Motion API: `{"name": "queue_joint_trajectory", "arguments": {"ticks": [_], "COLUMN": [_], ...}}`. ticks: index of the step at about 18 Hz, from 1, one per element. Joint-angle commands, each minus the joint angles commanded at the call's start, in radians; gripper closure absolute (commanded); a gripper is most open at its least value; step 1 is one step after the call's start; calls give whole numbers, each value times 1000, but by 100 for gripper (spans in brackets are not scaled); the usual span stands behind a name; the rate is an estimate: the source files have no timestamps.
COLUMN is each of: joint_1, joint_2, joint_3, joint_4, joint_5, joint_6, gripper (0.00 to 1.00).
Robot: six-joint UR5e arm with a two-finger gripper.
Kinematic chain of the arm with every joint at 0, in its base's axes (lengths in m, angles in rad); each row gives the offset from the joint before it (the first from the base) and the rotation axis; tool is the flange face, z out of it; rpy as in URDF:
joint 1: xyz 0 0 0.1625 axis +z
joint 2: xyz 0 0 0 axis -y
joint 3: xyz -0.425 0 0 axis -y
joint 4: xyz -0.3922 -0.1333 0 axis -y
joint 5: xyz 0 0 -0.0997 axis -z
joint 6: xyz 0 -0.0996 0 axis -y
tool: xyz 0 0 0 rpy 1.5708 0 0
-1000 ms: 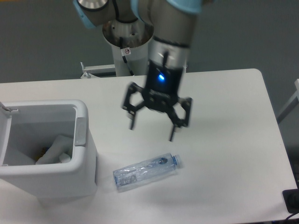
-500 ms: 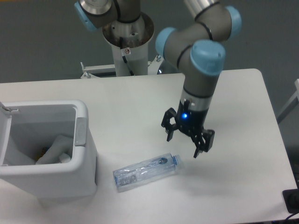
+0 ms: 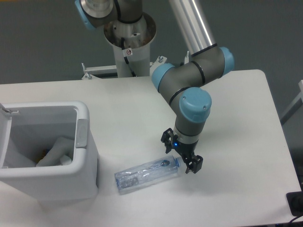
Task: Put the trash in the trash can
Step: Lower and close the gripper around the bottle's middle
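A crushed clear plastic bottle with a blue cap lies on its side near the table's front edge, cap end pointing right. My gripper hangs low over the cap end, open, one finger on each side of the bottle's neck. The white trash can stands at the left with its lid swung open; pale pieces lie inside it, too unclear to name.
The arm's base column rises behind the table's far edge. The table's right edge runs close to a grey frame at far right.
The gripper has dropped from high above the table's middle, swung right and come down to the bottle's cap end. The bottle has not moved.
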Motion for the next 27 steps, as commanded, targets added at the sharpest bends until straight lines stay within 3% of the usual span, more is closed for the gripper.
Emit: {"name": "queue_joint_trajectory", "arguments": {"ticks": [11,17,27], "joint_1": [-49,-51,-51], "joint_2": [-43,-46,-31], "joint_3": [-6,-2,-9], "joint_4": [5,3,3], "joint_5": [29,29,28], "joint_6": [-11,-14,-17], "gripper": [0,19,27]}}
